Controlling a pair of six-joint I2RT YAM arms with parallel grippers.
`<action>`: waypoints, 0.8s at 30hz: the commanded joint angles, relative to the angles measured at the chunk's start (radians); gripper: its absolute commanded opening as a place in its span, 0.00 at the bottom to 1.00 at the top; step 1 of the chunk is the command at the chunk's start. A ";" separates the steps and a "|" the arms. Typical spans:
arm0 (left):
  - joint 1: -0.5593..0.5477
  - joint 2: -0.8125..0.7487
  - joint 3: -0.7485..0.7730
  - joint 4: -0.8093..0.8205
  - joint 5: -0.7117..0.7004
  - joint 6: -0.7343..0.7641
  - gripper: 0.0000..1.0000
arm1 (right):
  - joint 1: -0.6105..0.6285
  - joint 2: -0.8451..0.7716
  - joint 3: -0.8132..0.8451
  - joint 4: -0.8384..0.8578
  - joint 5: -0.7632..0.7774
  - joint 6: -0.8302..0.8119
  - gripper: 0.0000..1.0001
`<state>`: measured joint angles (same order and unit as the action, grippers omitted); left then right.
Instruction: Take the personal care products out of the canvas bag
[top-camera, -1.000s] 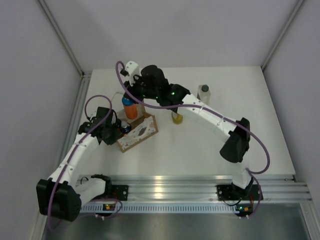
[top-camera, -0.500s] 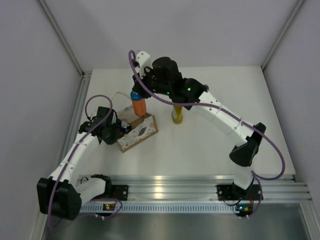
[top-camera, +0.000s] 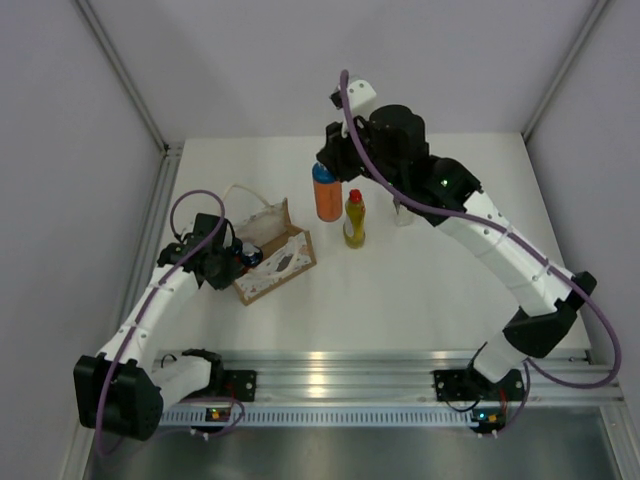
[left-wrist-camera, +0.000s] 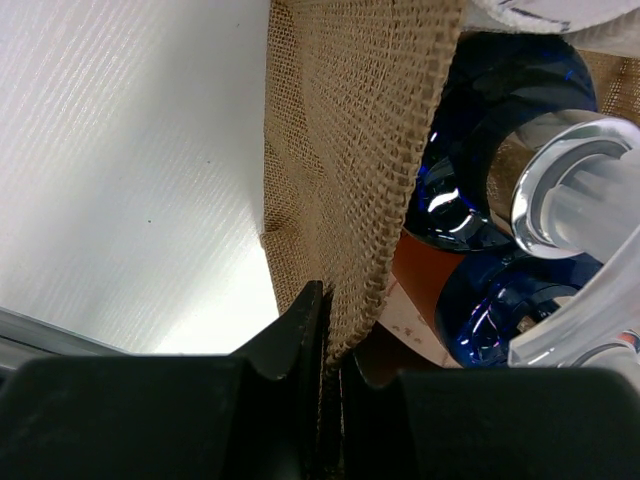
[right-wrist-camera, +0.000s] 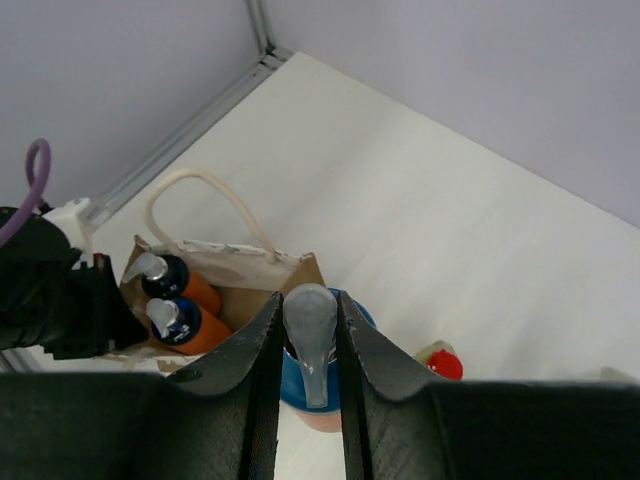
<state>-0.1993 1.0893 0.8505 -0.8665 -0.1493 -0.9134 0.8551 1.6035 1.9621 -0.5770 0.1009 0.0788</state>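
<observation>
At the far left, the left tool (left-wrist-camera: 327, 325) has its fingers pressed together on the left end wall of the small tan burlap tote bag (top-camera: 283, 262), pinning it in place on the white bench (top-camera: 420, 290). The bag's loop handles are splayed and its mouth is open. Inside it, two orange pump bottles (right-wrist-camera: 190, 325) with dark blue collars stand close together against that pinched wall. Right of the bag and clear of its rim is the orange bottle with a blue cap (top-camera: 327, 198). It hangs upright from the right tool (right-wrist-camera: 308, 320), whose fingers are clamped on either side of its grey pump head. Just to its right the yellow bottle with a red cap (top-camera: 354, 225) stands on the bench, near it but apart. The step in hand looks like carrying this bottle away from the bag; its base is clear of the bench. The next move likely calls for carrying it further right, then lowering it without nudging the yellow one, letting go, then reaching back to the bag for the pair inside.
</observation>
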 joint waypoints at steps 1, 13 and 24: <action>0.000 0.018 -0.001 -0.005 0.007 0.013 0.14 | -0.042 -0.109 -0.037 0.082 0.106 0.085 0.00; 0.000 0.024 0.001 -0.005 0.011 0.027 0.14 | -0.183 -0.303 -0.216 0.071 0.140 0.130 0.00; 0.000 0.014 0.015 -0.006 0.011 0.030 0.14 | -0.364 -0.402 -0.454 0.167 0.152 0.101 0.00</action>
<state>-0.1993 1.1042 0.8505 -0.8604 -0.1459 -0.8909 0.5266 1.2587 1.5467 -0.5793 0.2398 0.1856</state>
